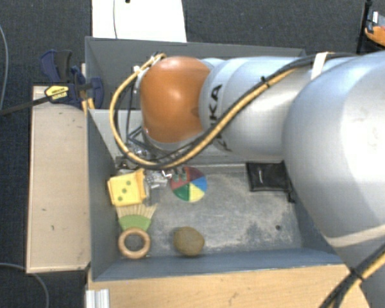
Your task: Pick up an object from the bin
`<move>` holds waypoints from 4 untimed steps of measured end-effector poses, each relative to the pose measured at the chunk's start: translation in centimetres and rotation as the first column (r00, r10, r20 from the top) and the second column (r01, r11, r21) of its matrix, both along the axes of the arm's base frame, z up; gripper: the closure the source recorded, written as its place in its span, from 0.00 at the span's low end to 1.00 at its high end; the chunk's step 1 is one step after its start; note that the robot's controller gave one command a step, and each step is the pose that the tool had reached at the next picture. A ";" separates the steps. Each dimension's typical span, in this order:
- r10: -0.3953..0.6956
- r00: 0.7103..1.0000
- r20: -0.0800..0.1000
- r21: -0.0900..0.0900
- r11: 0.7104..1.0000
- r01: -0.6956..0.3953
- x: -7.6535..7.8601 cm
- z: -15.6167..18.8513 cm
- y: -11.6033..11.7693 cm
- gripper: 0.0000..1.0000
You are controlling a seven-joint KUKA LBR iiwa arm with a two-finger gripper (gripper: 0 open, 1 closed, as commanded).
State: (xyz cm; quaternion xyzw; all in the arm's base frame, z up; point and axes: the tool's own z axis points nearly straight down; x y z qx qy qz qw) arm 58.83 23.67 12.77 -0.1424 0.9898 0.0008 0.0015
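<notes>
My gripper hangs low at the bin's left side, mostly hidden under the arm's wrist. Its metal body sits between a yellow cheese-like block with holes on its left and a round multicoloured disc on its right. It is right beside the yellow block; I cannot tell whether it touches it. Just in front of the block lies a green cupcake-shaped toy with a tan fluted base.
A wooden ring and a brown oval, kiwi-like thing lie along the bin's near wall. A black flat object rests at the back right, partly under the arm. Bare floor spreads across the middle and right.
</notes>
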 end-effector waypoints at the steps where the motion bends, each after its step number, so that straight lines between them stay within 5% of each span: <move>1: 0.179 0.984 0.000 0.001 0.984 -0.179 -0.1 -0.8 0.7 0.00; 2: 0.201 0.980 0.001 0.002 0.980 -0.201 -1.8 -0.4 2.0 0.00; 3: 0.355 0.935 0.013 0.001 0.935 -0.355 -1.6 -3.3 2.0 0.00; 4: 0.460 0.888 0.014 0.002 0.888 -0.460 -1.2 -5.5 1.8 1.00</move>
